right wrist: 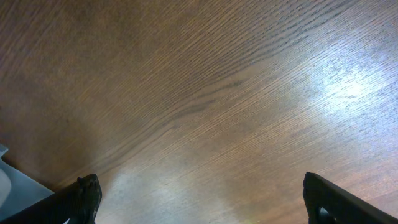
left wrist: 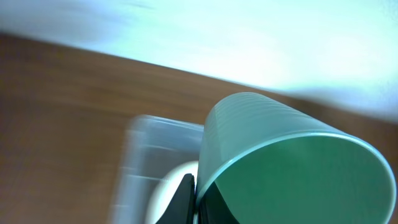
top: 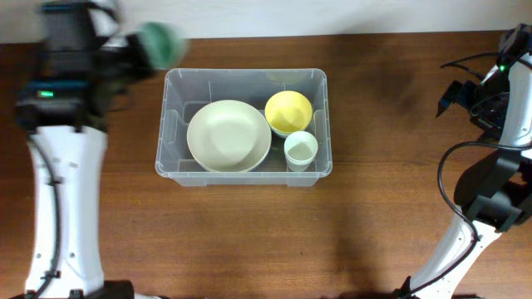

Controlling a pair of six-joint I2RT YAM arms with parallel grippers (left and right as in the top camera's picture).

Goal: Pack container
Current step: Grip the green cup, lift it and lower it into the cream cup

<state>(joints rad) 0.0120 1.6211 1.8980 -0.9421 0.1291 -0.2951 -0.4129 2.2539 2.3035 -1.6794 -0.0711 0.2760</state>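
Observation:
The clear plastic container [top: 243,170] stands mid-table. It holds a large cream bowl [top: 228,135], a yellow bowl [top: 288,112] and a small white cup [top: 300,150]. My left gripper [top: 137,51] is shut on the rim of a green cup [top: 160,43], held in the air just left of the container's far left corner. In the left wrist view the green cup [left wrist: 292,168] fills the lower right of the frame, with the blurred container [left wrist: 152,162] and the cream bowl [left wrist: 171,190] below it. My right gripper [right wrist: 202,199] is open and empty over bare wood at the far right.
The table is dark wood [top: 249,241]. The right arm [top: 499,91] and its cables stand at the table's right edge. A corner of the container [right wrist: 12,180] shows at the left of the right wrist view.

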